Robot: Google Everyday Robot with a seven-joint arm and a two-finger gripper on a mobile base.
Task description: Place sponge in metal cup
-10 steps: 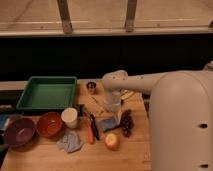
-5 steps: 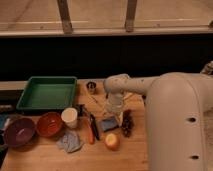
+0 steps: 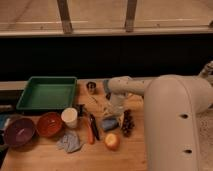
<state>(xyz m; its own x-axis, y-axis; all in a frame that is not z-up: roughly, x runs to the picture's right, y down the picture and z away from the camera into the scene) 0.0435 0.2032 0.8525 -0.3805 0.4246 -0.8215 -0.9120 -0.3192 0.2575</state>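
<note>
The blue sponge (image 3: 109, 123) lies on the wooden table, between a carrot and a bunch of grapes. The small metal cup (image 3: 91, 87) stands upright at the back of the table, just right of the green tray. My gripper (image 3: 114, 110) hangs from the white arm that reaches in from the right. It points down, directly above the sponge and close to it, a short way to the front right of the cup. Whether it touches the sponge I cannot tell.
A green tray (image 3: 47, 92) sits at the back left. In front of it are a white cup (image 3: 69, 117), an orange bowl (image 3: 49, 124) and a purple bowl (image 3: 19, 131). A grey cloth (image 3: 69, 141), carrot (image 3: 90, 134), apple (image 3: 112, 141) and grapes (image 3: 128, 122) surround the sponge.
My gripper has moved slightly right and down toward the sponge. The sponge has shifted slightly; the other objects on the table have not moved.
</note>
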